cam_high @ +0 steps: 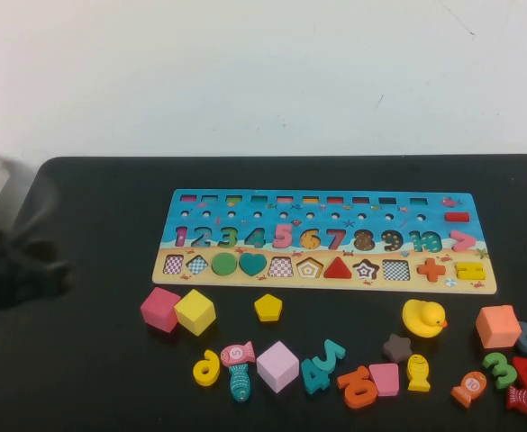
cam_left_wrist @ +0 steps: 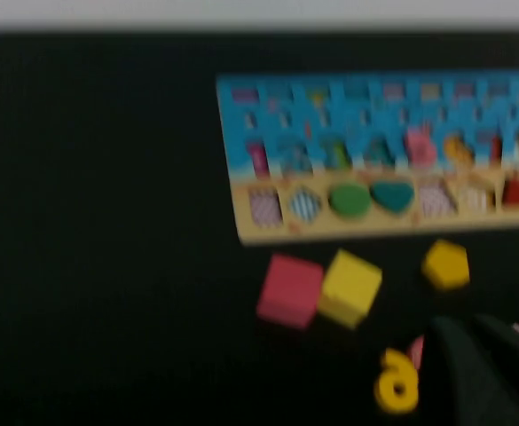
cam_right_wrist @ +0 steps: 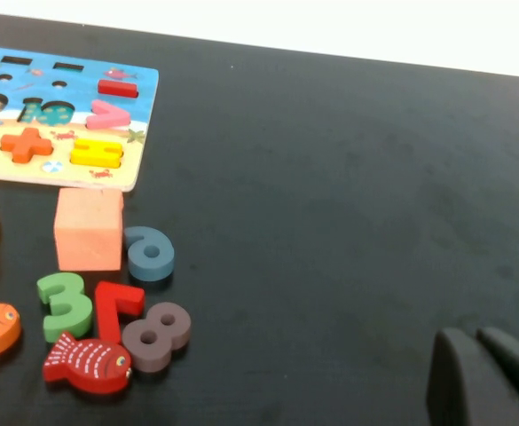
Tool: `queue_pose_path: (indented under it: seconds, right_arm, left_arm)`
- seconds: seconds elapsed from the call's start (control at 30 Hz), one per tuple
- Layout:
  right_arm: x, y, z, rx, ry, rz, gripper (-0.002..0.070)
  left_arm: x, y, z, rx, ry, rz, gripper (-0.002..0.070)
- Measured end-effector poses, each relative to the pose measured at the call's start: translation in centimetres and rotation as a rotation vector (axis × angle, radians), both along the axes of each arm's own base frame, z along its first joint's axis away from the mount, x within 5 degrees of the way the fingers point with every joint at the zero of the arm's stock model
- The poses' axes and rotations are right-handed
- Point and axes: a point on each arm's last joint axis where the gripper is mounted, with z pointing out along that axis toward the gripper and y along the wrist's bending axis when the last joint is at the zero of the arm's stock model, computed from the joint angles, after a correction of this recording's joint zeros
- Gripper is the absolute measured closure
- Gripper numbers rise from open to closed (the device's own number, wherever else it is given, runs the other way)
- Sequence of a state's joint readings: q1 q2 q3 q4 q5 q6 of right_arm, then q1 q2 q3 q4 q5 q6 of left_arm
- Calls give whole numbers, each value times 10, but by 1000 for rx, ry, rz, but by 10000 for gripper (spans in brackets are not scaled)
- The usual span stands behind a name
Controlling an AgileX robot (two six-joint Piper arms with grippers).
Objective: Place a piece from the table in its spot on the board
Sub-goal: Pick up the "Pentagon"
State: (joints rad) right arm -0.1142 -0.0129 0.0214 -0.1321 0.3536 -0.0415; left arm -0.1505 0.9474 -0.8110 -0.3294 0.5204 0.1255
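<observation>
The piece, a small flat yellow pentagon (cam_high: 268, 308) (cam_left_wrist: 445, 264), lies on the black table (cam_high: 101, 207) just in front of the board (cam_high: 245, 216) (cam_left_wrist: 241, 222). Its place, the pentagon recess (cam_high: 310, 267) (cam_left_wrist: 475, 197), stands open in the board's sandy strip, between a checkered square and the red triangle. My left arm (cam_high: 15, 265) is a blurred dark shape at the table's left edge. The left gripper (cam_left_wrist: 470, 324) is shut and holds nothing, short of the pentagon. My right gripper (cam_right_wrist: 474, 333) is shut and empty over bare table, right of the board (cam_right_wrist: 64, 173).
A pink cube (cam_high: 160, 309) and a yellow cube (cam_high: 195, 311) sit left of the pentagon. A yellow duck (cam_high: 422, 318) and an orange cube (cam_high: 498, 326) sit at the right. Several loose numbers, fish and a lilac cube (cam_high: 277, 366) line the front edge.
</observation>
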Motion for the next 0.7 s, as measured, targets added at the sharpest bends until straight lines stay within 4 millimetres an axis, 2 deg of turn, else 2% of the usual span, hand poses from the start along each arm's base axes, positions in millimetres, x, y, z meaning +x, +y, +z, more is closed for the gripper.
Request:
queue_pose_path:
  seconds: [0.1, 0.13, 0.3, 0.37, 0.57, 0.7]
  right_arm:
    - [0, 0, 0, 0, 0, 0, 657]
    - [0, 0, 0, 0, 0, 0, 657]
    - [0, 0, 0, 0, 0, 0, 658]
    - [0, 0, 0, 0, 0, 0, 657]
    - [0, 0, 0, 0, 0, 0, 658]
    - [0, 0, 0, 0, 0, 0, 657]
  left_arm:
    - [36, -17, -8, 38, 155, -94, 677]
    - [61, -36, -19, 75, 229, -169, 676]
    - [107, -98, -49, 175, 322, -314, 676]
    - [127, -119, -68, 186, 379, -329, 676]
    - [178, -152, -133, 196, 575, -299, 676]
    - [197, -165, -145, 212, 590, -301, 676]
